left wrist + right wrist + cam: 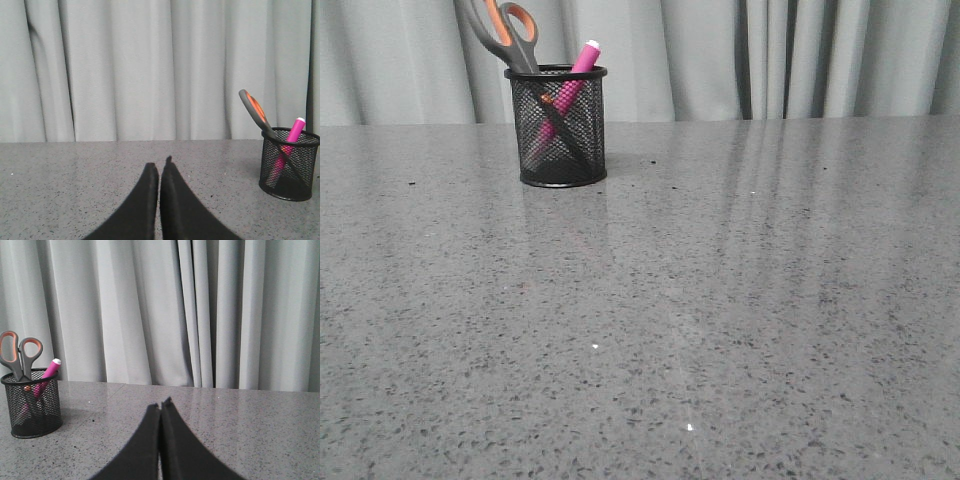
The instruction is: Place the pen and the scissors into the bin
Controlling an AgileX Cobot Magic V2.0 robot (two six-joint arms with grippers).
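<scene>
Front view, and the bin (557,140) stands upright in the upper left of the frame, far back on the grey speckled table (720,300), close to the pale curtain (800,55) behind it. Both items are inside it! The scissors (510,35) stick up blades-down, their grey-and-orange handles rising above the rim and leaning toward the left, partly cut off by the top edge of the frame. The pen (577,75) leans the other way, white tip poking out over the rim on the right, its pink body showing through the mesh and crossing the dark blades.

No arm shows in the front view.

Over to the left wrist view: the left gripper (160,165) sits at the bottom centre, black fingers pressed together with only a thin seam between them, nothing held; the bin is at the right edge of that frame.

Right wrist view: the right gripper (160,406) looks the same, fingers closed against each other and empty, with the bin at the far left of the frame, well apart from it
</scene>
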